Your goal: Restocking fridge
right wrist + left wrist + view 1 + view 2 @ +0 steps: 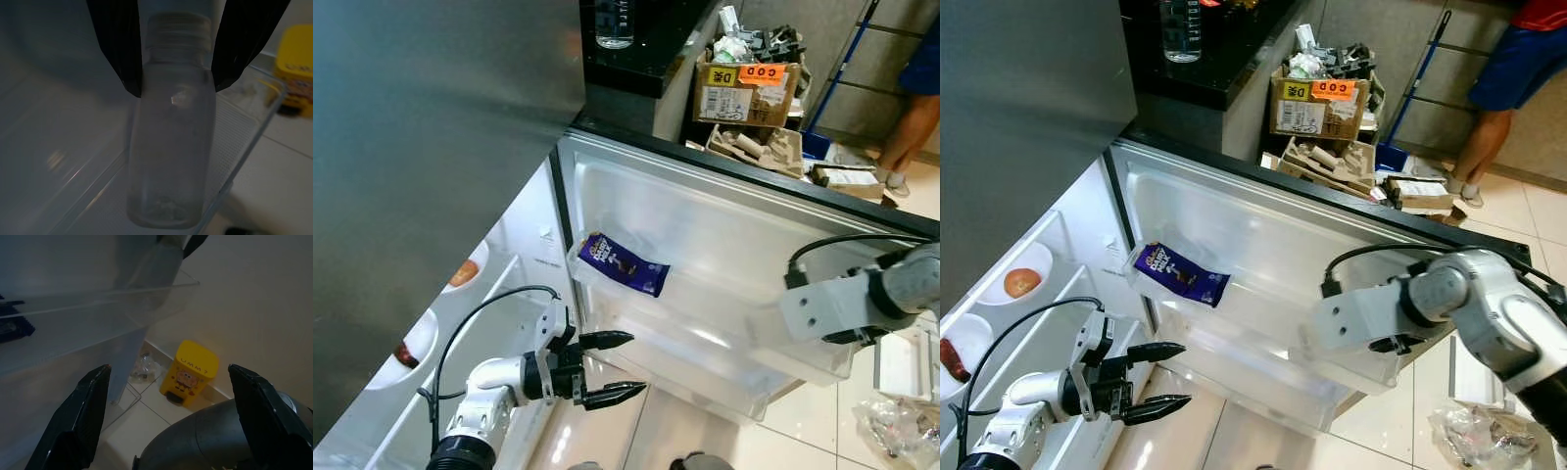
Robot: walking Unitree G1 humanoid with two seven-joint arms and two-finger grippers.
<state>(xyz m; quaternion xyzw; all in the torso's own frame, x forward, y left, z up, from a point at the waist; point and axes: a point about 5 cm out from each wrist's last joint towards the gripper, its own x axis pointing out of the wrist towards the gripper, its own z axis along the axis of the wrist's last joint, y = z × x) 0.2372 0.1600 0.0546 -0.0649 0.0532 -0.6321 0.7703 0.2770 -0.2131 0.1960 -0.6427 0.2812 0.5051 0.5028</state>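
Note:
The fridge door (734, 230) stands swung open, with clear bins on its inner side. A purple chocolate packet (625, 264) lies in the upper bin. My right gripper (176, 83) is shut on the neck of a clear plastic bottle (171, 147), which stands upright in the upper door bin. In the eye views the right wrist (842, 304) hides those fingers. My left gripper (636, 364) hangs open and holds nothing, low beside the door's hinge side, below the packet.
Fridge shelves on the left carry bowls of food (462, 274). A steel upper door (431, 147) looms at left. Cardboard boxes (749, 88) and a person's legs (911, 117) are beyond the door. A yellow bin (190, 369) and a plastic bag (901, 431) are on the floor.

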